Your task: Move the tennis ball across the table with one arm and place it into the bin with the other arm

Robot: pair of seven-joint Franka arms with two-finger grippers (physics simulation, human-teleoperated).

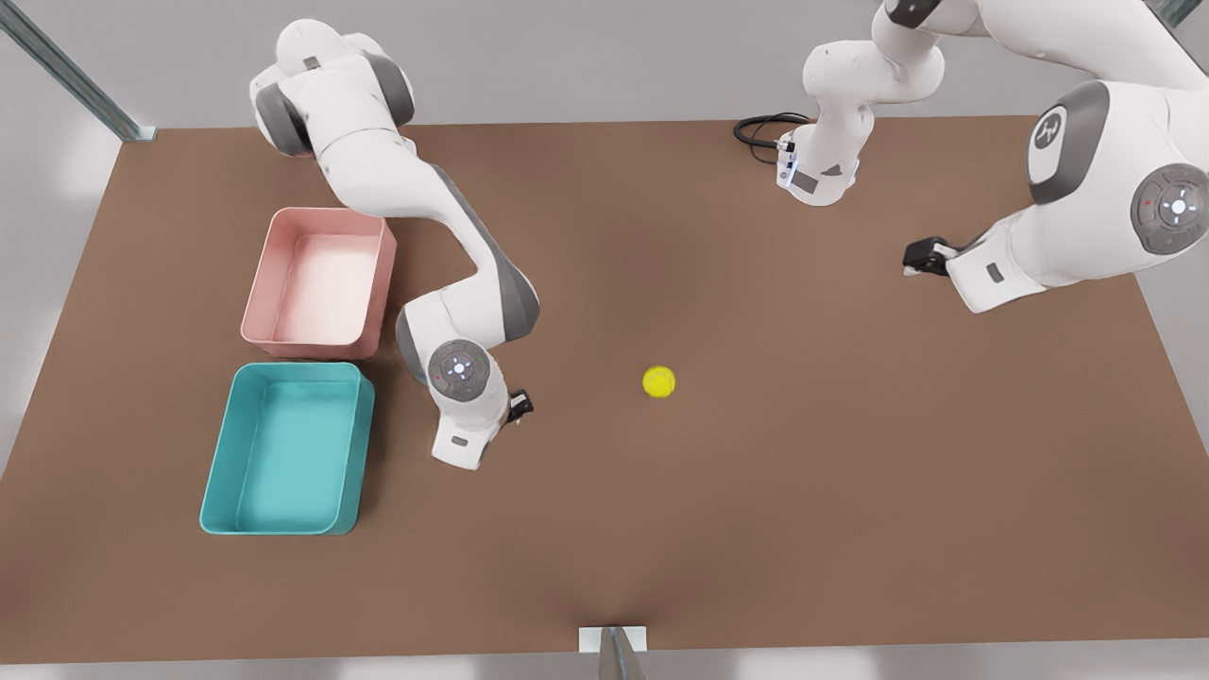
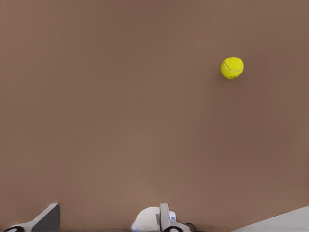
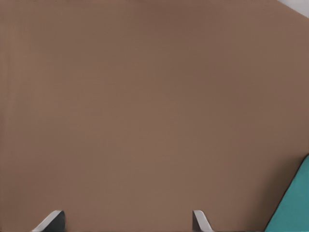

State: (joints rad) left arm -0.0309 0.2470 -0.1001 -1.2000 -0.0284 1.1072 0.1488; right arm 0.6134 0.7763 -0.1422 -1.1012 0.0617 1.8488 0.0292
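**A:** Two arms are over the brown counter (image 1: 774, 529). Which is which?

**B:** The right gripper (image 1: 519, 406) is on the arm at the front view's left, next to the tubs. Its wrist view shows a corner of the teal bin (image 3: 295, 205). The left gripper (image 1: 924, 257) is on the arm at the front view's right, well away from the tubs.

**A:** What are the right gripper's fingers doing?

**B:** The fingers (image 3: 53, 220) are spread wide, with bare counter between the tips and nothing held. The gripper hangs just beside the bin on the side facing the middle of the counter.

**A:** And the left gripper?

**B:** One of its fingers (image 2: 48, 217) shows far out at the edge of its wrist view, so I take them to be spread apart too. Nothing is between them. The gripper is above the counter, clear of everything.

**A:** Where is the tennis ball?

**B:** The tennis ball (image 1: 658, 382) lies alone on the counter near its middle. It is between the two grippers and somewhat nearer the right one, and neither touches it. The left wrist view shows it too, with its curved seam visible.

**A:** And the bin?

**B:** The bin (image 1: 219, 482) has nothing in it. It stands near the counter's edge at the front view's left. The pink tub (image 1: 257, 288) stands just beside it on the far side, also with nothing inside. A black cable (image 1: 756, 127) loops by the left arm's base at the far edge.
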